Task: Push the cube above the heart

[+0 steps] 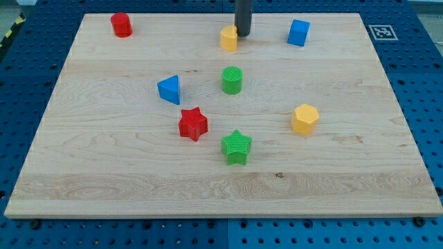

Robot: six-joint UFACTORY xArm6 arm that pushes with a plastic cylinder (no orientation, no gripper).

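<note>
The blue cube point(299, 32) sits near the view's top, right of centre. The yellow heart point(228, 38) lies to its left, near the top middle. My tip point(243, 33) stands just right of the yellow heart, touching or nearly touching it, and well left of the blue cube. The rod rises out of the view's top edge.
A red cylinder point(121, 25) is at the top left. A blue triangle point(169, 89), a green cylinder point(232, 79), a red star point(193, 124), a green star point(237, 146) and a yellow hexagon point(304, 118) lie mid-board. The wooden board point(83, 180) sits on a blue pegboard.
</note>
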